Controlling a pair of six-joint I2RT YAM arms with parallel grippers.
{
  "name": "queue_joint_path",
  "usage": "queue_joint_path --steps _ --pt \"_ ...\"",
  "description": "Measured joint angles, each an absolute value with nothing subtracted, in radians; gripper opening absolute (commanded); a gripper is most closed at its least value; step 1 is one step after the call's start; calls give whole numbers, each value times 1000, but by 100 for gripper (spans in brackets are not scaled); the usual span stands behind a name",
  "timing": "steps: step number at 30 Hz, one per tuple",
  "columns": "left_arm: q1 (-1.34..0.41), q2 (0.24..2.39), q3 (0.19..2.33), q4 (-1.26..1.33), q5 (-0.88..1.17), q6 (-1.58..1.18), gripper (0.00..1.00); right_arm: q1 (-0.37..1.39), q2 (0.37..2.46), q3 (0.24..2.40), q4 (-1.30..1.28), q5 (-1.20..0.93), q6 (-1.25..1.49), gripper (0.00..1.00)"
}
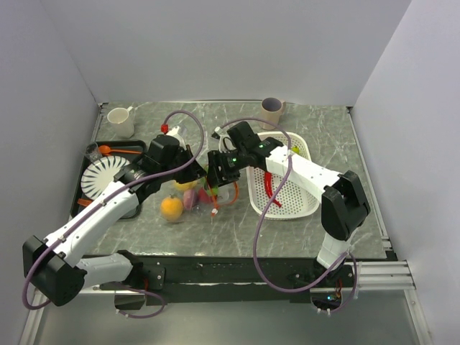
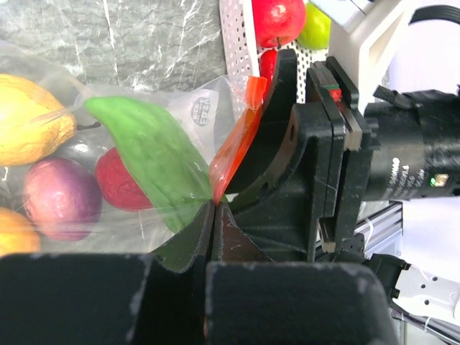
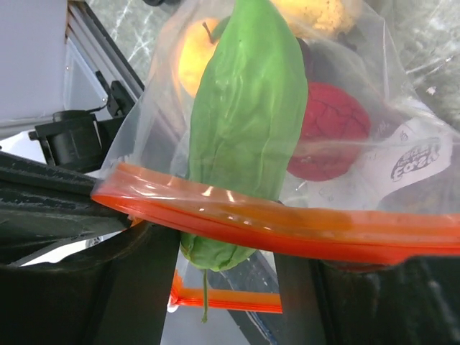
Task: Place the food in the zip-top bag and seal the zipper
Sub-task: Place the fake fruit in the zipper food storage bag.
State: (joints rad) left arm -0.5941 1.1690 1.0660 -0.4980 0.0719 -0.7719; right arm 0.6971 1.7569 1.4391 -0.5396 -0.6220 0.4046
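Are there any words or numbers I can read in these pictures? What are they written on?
No text here can be read for certain.
Round printed logo on the zip-top bag: the letters show backwards through the crinkled plastic, too warped to read.
Small white print on the black housing of the right arm: too small to read.

Marbled table [image 1: 323, 136] with mug [image 1: 121, 122], cup [image 1: 272, 111], white basket [image 1: 305, 201], black tray [image 1: 122, 144], zip-top bag [image 1: 185, 198]
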Motion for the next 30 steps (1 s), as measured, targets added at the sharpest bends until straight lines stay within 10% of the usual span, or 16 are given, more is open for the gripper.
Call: queue_joint_path --steps 30 --pt "-592 1122 1066 -506 18 -772 1 452 1356 1206 -557 -48 455 86"
